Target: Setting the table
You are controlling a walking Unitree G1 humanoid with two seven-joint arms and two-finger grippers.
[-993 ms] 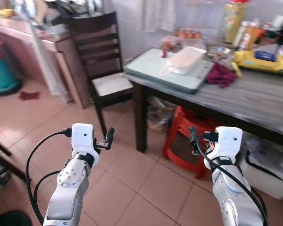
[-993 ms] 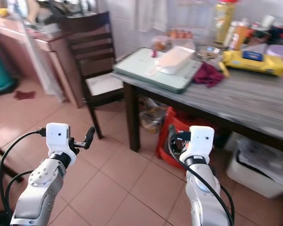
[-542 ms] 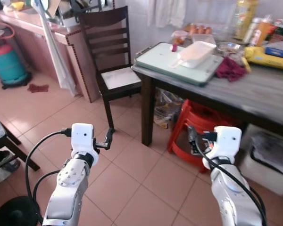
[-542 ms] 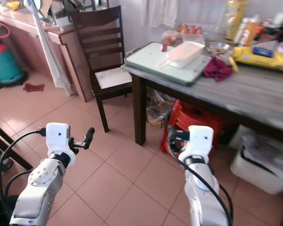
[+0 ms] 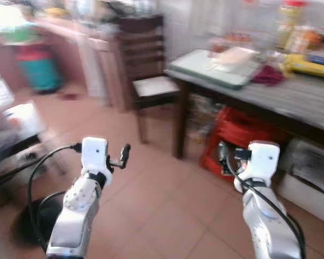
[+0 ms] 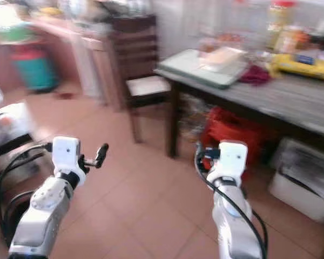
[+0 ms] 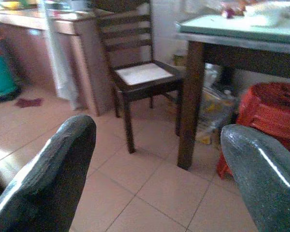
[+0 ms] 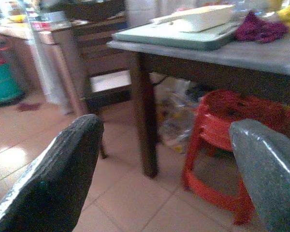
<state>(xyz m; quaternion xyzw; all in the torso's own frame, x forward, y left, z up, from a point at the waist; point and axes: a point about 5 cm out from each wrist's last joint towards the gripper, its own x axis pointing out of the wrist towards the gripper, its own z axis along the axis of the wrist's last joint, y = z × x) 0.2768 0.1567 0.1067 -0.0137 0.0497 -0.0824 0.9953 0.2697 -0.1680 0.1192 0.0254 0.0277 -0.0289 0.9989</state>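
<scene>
The dark wooden table [image 5: 291,97] stands at the right, blurred. On its near corner lies a pale green board [image 5: 216,67] with a white dish [image 5: 235,54] on it. Beside them are a maroon cloth [image 5: 268,75] and a yellow pack [image 5: 308,63], with bottles behind. My left gripper [image 5: 123,155] is held at about table-top height over the tiled floor, open and empty, as the left wrist view [image 7: 159,133] confirms. My right gripper [image 5: 222,157] is open too, empty, facing the table leg and stool [image 8: 169,128].
A dark chair [image 5: 151,86] stands at the table's left end. Under the table are a red plastic stool [image 5: 243,132] and a white bin [image 5: 310,172]. A teal gas cylinder [image 5: 38,73] stands by the counter. A blurred low white thing [image 5: 16,121] is at my left.
The whole picture has slid to the right and blurred, so the camera has turned left. Both arms hold the same pose, grippers still open.
</scene>
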